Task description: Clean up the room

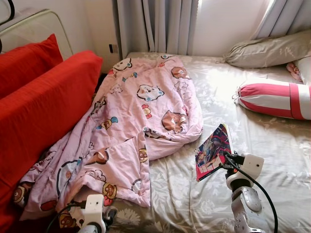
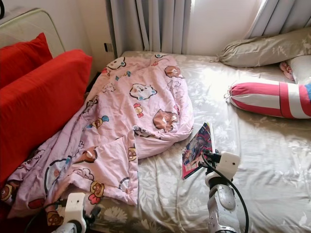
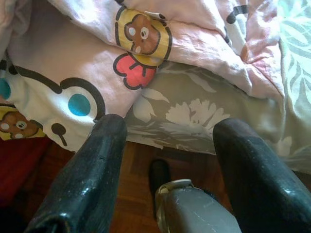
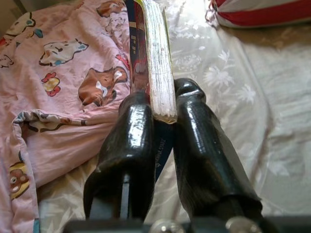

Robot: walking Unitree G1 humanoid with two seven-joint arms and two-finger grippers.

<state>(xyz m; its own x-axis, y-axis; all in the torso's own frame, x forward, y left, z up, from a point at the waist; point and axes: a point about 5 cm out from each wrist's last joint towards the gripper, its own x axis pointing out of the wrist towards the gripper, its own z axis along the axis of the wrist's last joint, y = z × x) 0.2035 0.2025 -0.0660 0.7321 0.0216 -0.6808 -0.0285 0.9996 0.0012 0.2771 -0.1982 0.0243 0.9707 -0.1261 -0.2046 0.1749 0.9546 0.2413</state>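
2 silver arms are reaching in from the near edge of the bed: the right gripper is extending forward over the floral sheet, its 2 black fingers closing tight on the lower edge of 1 comic book, pages pinched between them; the left gripper is hanging low at the near-left corner of the mattress, its 2 fingers spreading wide apart and gripping nothing, with wooden floor showing beneath. The comic book is standing on edge, raised off the sheet, just beside the right hem of the blanket; its long axis is running away from the robot toward the curtained wall, colourful cover facing the robot's left and tilting slightly upward, page block facing right. 1 pink cartoon-print blanket is lying crumpled across the left half of the bed, its long axis running from the far wall down to the near-left corner, where it is draping over the mattress edge. 2 red cushions are leaning along the left side, touching the blanket. 1 red-and-white striped bolster is lying on the right, long axis crosswise, and 1 beige pillow is resting behind it by the grey curtains.
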